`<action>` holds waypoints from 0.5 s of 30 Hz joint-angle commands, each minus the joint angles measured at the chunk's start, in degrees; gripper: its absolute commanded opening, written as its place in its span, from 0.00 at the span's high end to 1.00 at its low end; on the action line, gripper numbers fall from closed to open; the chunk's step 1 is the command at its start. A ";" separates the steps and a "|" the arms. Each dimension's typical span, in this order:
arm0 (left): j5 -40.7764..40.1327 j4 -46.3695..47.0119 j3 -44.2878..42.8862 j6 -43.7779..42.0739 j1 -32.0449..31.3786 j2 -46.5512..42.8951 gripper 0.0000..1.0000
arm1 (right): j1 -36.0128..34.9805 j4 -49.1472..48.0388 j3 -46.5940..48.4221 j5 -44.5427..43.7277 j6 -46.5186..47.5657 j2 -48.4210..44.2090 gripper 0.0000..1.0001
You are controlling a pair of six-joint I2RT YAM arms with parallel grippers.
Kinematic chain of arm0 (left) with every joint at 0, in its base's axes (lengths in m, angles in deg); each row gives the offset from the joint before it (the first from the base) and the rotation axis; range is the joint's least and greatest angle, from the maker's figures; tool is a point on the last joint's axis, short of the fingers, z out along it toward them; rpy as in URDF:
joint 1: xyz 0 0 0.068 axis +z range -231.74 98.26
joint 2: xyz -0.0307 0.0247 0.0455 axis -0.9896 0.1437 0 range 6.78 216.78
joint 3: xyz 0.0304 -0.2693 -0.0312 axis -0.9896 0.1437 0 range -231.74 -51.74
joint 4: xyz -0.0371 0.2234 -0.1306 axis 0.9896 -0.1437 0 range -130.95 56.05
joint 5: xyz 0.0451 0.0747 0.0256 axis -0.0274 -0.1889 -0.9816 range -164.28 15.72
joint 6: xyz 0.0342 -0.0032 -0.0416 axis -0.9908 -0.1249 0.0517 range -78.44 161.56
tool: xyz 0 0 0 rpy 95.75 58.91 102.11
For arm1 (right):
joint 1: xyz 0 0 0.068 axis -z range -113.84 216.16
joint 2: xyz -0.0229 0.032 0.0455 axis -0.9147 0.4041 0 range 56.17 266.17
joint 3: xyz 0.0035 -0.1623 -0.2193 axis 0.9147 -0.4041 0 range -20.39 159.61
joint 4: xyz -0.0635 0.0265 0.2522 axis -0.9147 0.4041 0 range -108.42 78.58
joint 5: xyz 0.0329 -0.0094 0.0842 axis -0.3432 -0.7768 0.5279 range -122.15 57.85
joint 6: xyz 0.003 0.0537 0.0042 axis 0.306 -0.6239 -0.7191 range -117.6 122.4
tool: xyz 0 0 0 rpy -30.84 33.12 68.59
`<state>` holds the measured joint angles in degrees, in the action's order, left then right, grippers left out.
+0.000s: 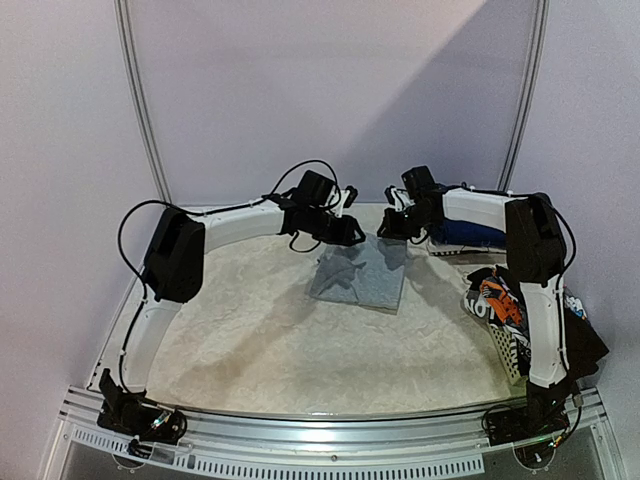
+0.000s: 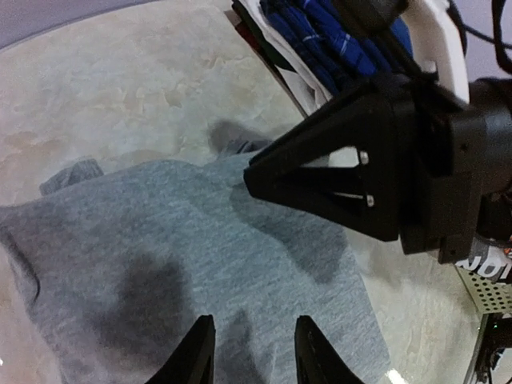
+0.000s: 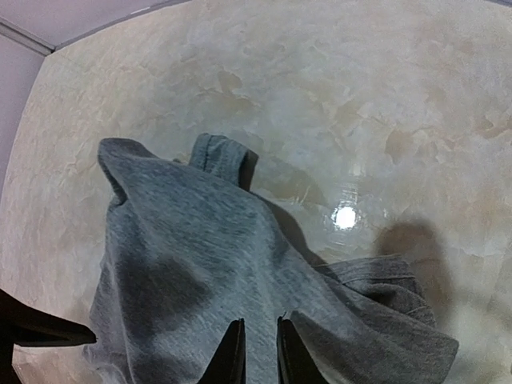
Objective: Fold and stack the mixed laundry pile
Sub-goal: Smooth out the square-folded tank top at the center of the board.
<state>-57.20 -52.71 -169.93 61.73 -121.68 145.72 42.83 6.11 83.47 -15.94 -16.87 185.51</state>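
- Grey shirt is lying on the surface, folded to a rough rectangle. I judge it to be the piece I am working on while the others wait.
- My left end effector is hovering over the shirt's far edge. Its fingers are standing apart with nothing between them, probably so it can pinch a corner.
- My right end effector is hanging over the shirt's far right part. Its fingers are drawn nearly together, leaving only a slit, and I cannot tell whether cloth is caught in it.
- A sleeve is poking out past one edge of the shirt and cloth is bunching at a corner, so I am judging this fold unfinished.
- Navy blue pieces are sitting folded just beyond the shirt's far right corner, likely serving as the stack where the shirt is heading.
- The basket is standing well to the shirt's right, nearer my bases. It is holding printed garments that are not yet folded.
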 commanded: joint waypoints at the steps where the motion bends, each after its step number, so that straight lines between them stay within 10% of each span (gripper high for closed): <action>1: 9.29 -1.59 -9.29 5.03 3.46 8.26 0.66 | 1.40 0.34 1.34 1.43 -0.15 3.38 0.85; 15: 13.43 3.79 -21.82 23.80 11.03 22.24 0.67 | 4.72 -0.26 4.75 4.67 -0.37 9.87 0.84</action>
<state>-46.23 -51.66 -188.70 79.89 -113.07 165.15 46.72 5.90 86.35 -12.68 -17.02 192.98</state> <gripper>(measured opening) 0.329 0.153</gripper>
